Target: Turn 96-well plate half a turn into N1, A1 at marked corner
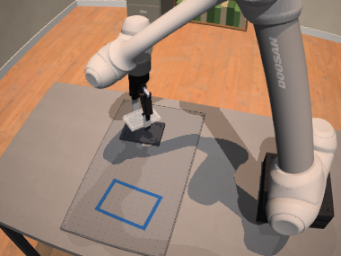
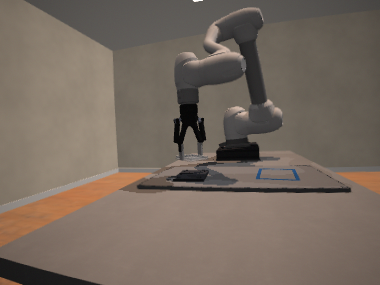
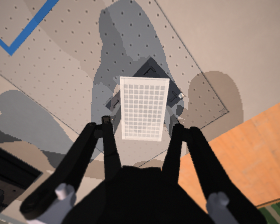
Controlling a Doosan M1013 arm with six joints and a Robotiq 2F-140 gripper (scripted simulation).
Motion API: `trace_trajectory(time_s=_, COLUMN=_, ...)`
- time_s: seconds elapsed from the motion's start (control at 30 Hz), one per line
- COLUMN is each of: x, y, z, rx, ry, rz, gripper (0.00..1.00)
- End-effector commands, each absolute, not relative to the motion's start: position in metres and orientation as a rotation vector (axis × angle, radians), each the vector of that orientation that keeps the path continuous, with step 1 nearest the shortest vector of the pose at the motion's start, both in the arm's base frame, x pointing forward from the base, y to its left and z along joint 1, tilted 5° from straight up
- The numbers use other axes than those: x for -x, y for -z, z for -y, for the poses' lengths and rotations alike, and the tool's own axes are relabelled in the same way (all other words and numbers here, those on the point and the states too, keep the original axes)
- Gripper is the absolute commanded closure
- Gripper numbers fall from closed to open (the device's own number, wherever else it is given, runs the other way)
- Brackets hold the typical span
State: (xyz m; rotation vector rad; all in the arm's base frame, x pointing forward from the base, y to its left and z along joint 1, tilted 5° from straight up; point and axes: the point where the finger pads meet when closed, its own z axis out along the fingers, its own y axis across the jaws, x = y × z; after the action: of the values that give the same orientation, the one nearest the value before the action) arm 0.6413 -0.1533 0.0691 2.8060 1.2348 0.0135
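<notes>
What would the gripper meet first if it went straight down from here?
Probably the plate nest N1: the gripper, shut on the 96-well plate, hangs above it, so the plate would touch first. Exact alignment is unclear.

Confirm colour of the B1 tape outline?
Blue; the B1 outline shows best in the top view.
</notes>
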Motion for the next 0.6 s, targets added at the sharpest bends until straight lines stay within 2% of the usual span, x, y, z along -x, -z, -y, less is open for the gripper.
trace_trajectory(time_s=0.0, x=-0.6413, y=-0.0692, z=0.1532, rx=-2.871, ry=-0.016, rz=-1.066, gripper=1.00)
trace_trajectory(time_s=0.57, x=-0.6413, y=-0.0692, z=0.1532, rx=-3.050, ry=-0.046, rz=-0.323, gripper=1.00)
